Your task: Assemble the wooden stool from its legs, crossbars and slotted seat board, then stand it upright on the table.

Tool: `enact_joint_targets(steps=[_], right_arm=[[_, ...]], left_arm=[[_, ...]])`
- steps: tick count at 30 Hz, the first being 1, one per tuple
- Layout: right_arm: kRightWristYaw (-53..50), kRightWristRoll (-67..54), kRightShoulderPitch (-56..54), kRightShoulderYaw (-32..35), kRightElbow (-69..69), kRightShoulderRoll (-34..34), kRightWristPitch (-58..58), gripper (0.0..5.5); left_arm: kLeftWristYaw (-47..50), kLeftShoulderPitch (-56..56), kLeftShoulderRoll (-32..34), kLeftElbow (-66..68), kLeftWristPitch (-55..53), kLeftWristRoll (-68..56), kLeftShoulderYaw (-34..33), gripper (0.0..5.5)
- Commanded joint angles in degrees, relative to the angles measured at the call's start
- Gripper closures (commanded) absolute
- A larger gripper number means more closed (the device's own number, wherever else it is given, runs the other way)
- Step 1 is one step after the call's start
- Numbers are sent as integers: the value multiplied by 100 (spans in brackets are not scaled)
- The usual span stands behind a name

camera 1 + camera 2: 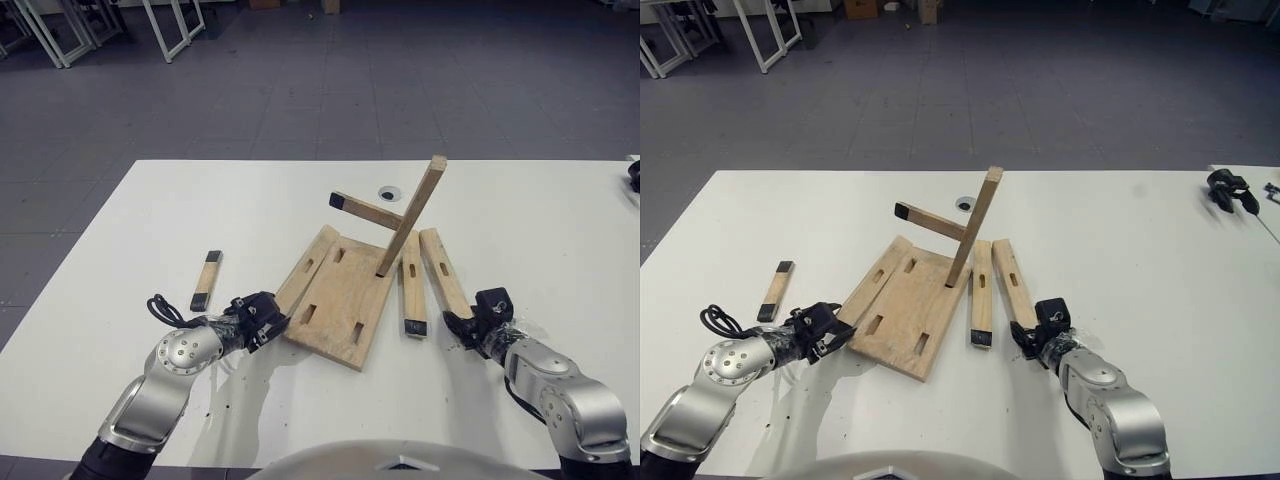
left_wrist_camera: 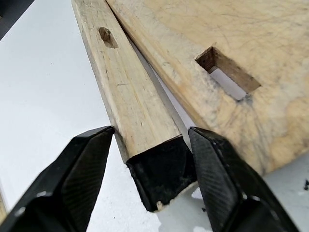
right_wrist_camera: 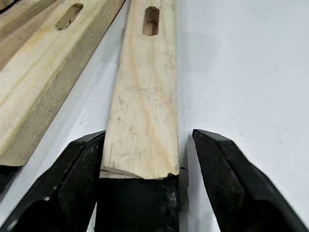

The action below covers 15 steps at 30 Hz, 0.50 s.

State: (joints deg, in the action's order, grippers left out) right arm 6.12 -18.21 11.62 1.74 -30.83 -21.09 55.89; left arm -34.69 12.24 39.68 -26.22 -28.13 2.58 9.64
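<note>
Currently the seat board (image 1: 335, 305) lies flat on the surface (image 1: 180, 200), with an upright leg (image 1: 412, 215) standing in one slot. The left gripper (image 2: 152, 131) is spread open around the black-capped end of the board-side leg (image 2: 130, 82). The right gripper (image 3: 147, 134), also released, straddles the outermost leg (image 3: 145, 96).

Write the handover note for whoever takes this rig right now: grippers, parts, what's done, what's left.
Left gripper: open, fingers either side of the black-capped end of the left leg, which lies along the seat board's left edge.
Right gripper: open, straddling the capped end of the rightmost leg.
Parts: seat board lies flat on the table; the middle leg lies between the board and the rightmost leg; the short bar lies apart at left.
Done: the standing leg sits tilted in a board slot, with a crossbar jutting from it.
Left: seat the three loose legs, fit the short bar, stand the stool upright.
</note>
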Motion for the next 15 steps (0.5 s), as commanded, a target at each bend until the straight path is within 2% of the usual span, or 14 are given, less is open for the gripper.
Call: enact_joint_targets(steps=[1, 5, 11, 15], right_arm=[[-40, 98, -93, 176, 301, 41, 80, 290], [15, 100, -273, 319, 508, 154, -227, 345], [75, -58, -923, 840, 825, 400, -888, 345], [105, -261, -1774, 1366, 949, 396, -1268, 345]], left_arm=[[105, -63, -140, 107, -526, 23, 27, 264], [420, -142, -654, 207, -1226, -228, -194, 264], [963, 31, -1387, 76, -2040, -496, -334, 264], [627, 189, -982, -371, -1770, -528, -110, 264]])
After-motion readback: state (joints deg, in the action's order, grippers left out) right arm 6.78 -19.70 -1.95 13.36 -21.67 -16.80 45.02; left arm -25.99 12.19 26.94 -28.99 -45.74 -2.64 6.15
